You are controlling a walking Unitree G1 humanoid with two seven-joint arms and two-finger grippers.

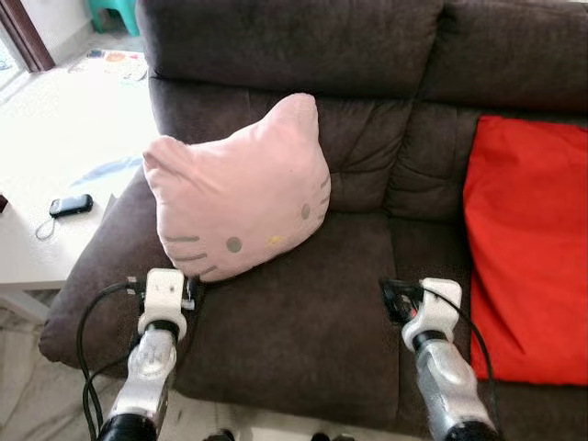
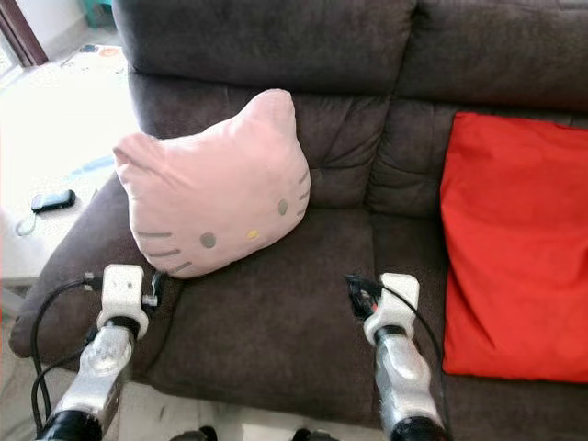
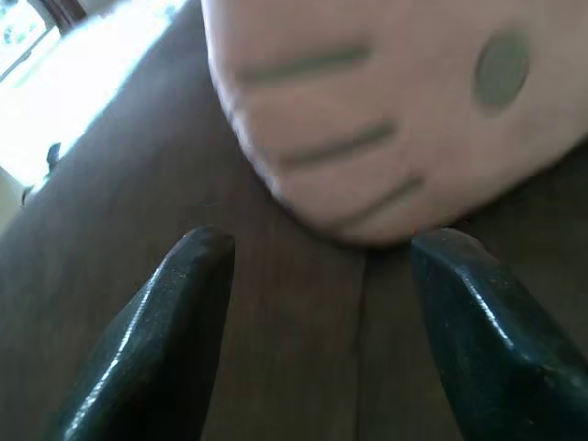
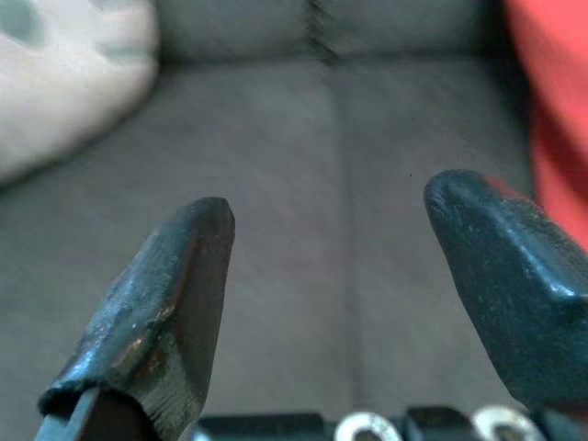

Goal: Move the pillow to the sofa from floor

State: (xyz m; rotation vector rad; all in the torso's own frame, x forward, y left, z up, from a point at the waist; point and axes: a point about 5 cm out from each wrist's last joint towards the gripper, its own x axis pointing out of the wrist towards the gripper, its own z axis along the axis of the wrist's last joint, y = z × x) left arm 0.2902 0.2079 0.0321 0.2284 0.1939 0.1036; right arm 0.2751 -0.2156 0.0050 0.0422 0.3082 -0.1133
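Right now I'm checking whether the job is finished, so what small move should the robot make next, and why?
Probably just draw both arms back. The pink pillow already sits on the sofa, leaning against the backrest. The left gripper is open just short of the pillow's lower edge, holding nothing, and the right gripper is open over bare seat cushion. Nothing seems left to grasp.

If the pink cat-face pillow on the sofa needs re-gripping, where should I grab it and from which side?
Judging by its pose, take the pink cat-face pillow at its lower left corner by the whisker stripes, coming from the front with the open left pincer. It leans upright against the brown sofa backrest, and that soft corner juts toward the pincer.
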